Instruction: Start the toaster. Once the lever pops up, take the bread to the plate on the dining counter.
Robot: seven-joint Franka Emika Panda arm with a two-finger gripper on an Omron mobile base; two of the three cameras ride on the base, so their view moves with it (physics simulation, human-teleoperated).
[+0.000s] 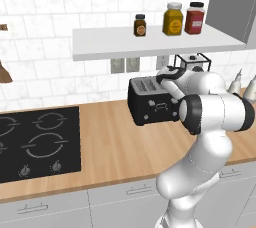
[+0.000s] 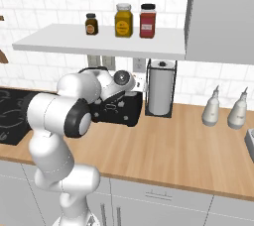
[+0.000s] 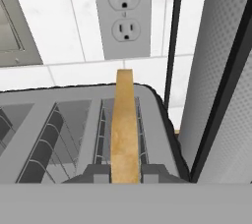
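The black toaster (image 1: 147,103) stands on the wall-side wooden counter, under the shelf; it also shows beside the arm (image 2: 121,111). From above, in the hand view, its grey top (image 3: 59,120) has several slots. The bread (image 3: 124,120), a tan slice seen edge-on, stands upright in the rightmost slot. My gripper (image 3: 124,173) hangs over that slot, with one dark fingertip (image 3: 96,171) pressed to each side of the slice, shut on it. In both base views my own arm covers the hand. The plate and the dining counter are out of view.
A paper towel roll in a black holder (image 2: 159,90) stands close to the right of the toaster. A wall outlet (image 3: 123,12) is behind it, and a white shelf (image 1: 150,42) with three jars hangs above. The black hob (image 1: 35,142) lies left. Two bottles (image 2: 213,106) stand right.
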